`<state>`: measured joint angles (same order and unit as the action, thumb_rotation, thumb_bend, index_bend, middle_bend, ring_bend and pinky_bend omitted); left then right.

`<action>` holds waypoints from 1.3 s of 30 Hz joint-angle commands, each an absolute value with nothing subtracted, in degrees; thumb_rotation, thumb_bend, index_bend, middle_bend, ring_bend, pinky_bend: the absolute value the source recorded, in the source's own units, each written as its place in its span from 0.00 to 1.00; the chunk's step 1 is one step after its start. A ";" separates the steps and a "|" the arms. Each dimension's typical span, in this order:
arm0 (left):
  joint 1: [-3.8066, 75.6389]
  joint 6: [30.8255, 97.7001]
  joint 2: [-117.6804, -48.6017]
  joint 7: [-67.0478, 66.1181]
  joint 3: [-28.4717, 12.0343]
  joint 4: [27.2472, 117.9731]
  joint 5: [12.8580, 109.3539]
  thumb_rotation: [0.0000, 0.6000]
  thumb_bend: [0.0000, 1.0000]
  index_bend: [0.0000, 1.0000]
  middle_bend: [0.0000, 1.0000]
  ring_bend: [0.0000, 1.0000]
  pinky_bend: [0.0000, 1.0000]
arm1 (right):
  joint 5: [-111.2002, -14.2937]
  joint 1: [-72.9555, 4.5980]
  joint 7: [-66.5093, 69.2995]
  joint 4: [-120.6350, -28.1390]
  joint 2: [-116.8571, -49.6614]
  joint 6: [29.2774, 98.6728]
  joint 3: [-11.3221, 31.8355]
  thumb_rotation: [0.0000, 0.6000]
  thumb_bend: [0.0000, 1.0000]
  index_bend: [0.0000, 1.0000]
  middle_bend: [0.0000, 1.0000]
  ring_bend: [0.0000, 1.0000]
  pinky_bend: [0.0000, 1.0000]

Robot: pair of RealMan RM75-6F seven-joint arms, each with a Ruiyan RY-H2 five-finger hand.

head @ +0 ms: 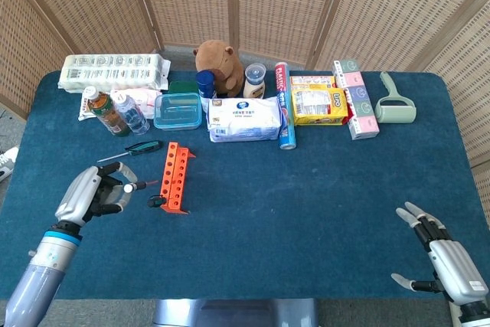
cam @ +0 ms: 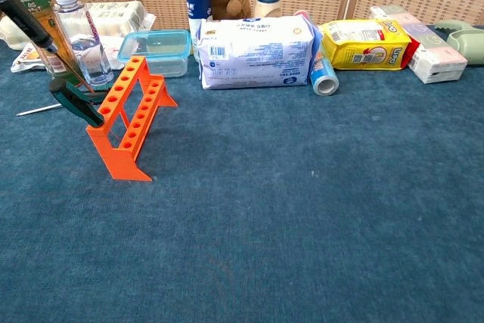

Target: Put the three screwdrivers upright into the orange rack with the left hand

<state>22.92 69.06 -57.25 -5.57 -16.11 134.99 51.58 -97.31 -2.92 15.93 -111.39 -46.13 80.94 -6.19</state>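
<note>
The orange rack stands left of centre on the blue table, and in the chest view the rack is at the left. One green-handled screwdriver sits in its near end, leaning left. My left hand is left of the rack and grips a black-handled screwdriver, shaft pointing at the rack. In the chest view that held screwdriver slants down toward the rack's top. A third screwdriver lies flat beyond the hand. My right hand rests open at the near right, holding nothing.
Behind the rack stand two bottles and a clear blue-lidded box. Further back and right are a wipes pack, a plush toy, a yellow packet, boxes and a lint roller.
</note>
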 commanded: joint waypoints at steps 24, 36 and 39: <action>23.05 65.41 -54.98 2.11 -13.10 134.99 55.72 1.00 0.41 0.51 0.90 0.88 0.92 | -97.59 -2.79 16.50 -111.23 -45.91 81.35 -6.30 1.00 0.00 0.07 0.00 0.06 0.05; 23.58 65.98 -54.87 2.11 -12.70 134.99 54.37 1.00 0.41 0.52 0.90 0.88 0.92 | -97.65 -2.77 16.57 -111.16 -45.89 81.43 -6.32 1.00 0.00 0.07 0.00 0.06 0.05; 23.82 65.99 -54.74 2.03 -12.68 134.99 53.56 1.00 0.41 0.51 0.90 0.88 0.92 | -97.64 -2.80 16.51 -111.17 -45.92 81.34 -6.33 1.00 0.00 0.07 0.00 0.06 0.05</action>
<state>23.74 65.98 -54.79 2.08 -12.68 134.99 53.73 -97.64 -2.80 16.52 -111.17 -45.91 81.35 -6.33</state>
